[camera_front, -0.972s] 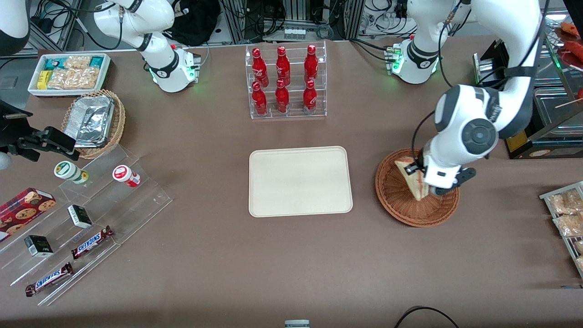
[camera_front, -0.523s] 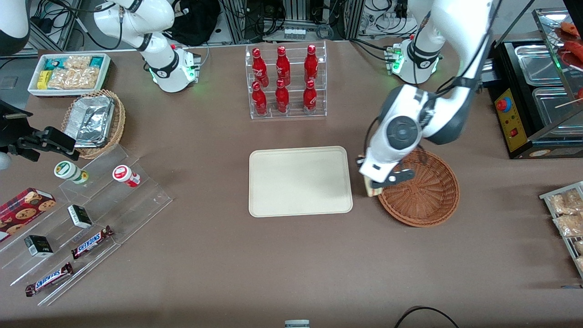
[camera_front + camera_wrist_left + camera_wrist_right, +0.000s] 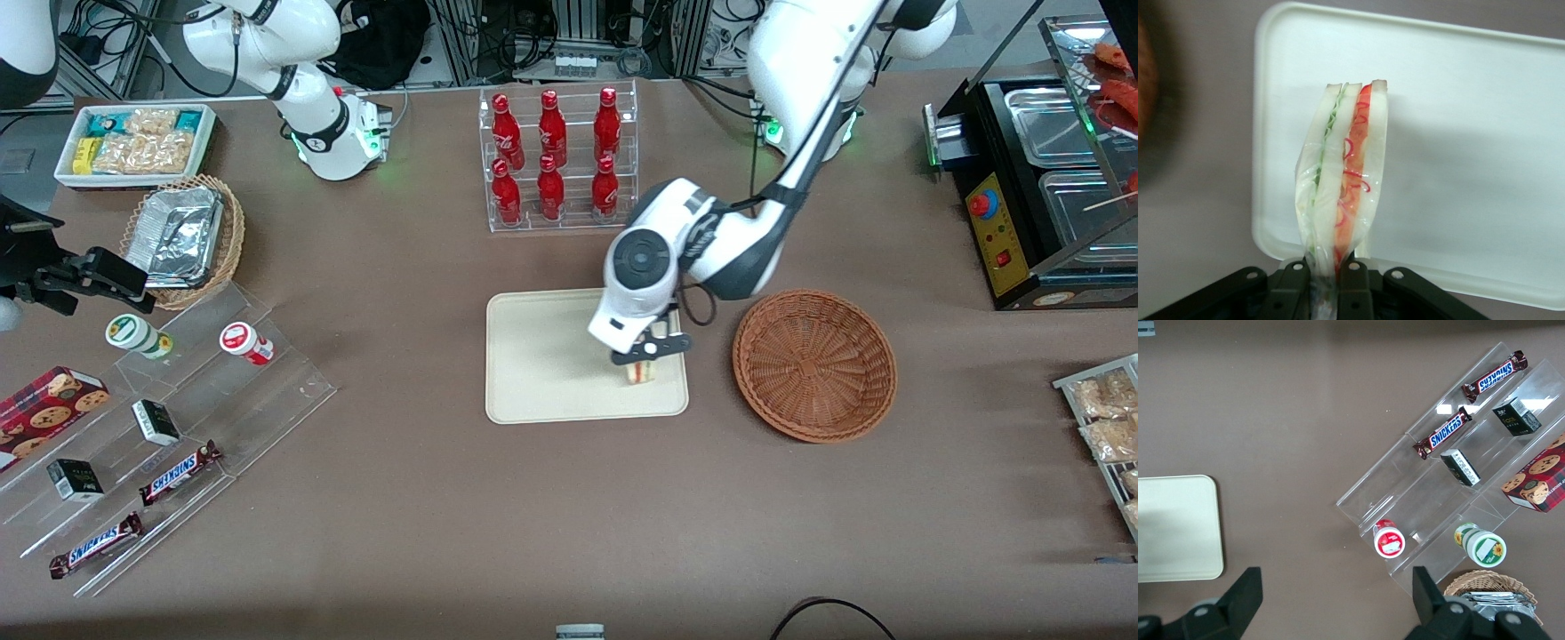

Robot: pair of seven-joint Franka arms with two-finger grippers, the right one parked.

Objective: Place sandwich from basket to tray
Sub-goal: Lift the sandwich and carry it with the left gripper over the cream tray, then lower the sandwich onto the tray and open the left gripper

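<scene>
My left gripper (image 3: 647, 358) is shut on the sandwich (image 3: 642, 371) and holds it over the cream tray (image 3: 551, 356), at the tray's end nearest the basket. In the left wrist view the sandwich (image 3: 1343, 177) stands on edge between the black fingers (image 3: 1293, 283), wrapped in clear film, with green and red filling lines showing, above the tray (image 3: 1471, 133). The round reddish-brown basket (image 3: 814, 364) lies beside the tray toward the working arm's end and holds nothing.
A clear rack of red bottles (image 3: 556, 160) stands farther from the camera than the tray. A tan basket of foil trays (image 3: 184, 238), a white snack bin (image 3: 135, 142) and a clear stepped stand (image 3: 160, 418) with candy bars lie toward the parked arm's end.
The gripper lifted the sandwich out of the basket and carried it sideways over the tray. The basket now holds nothing.
</scene>
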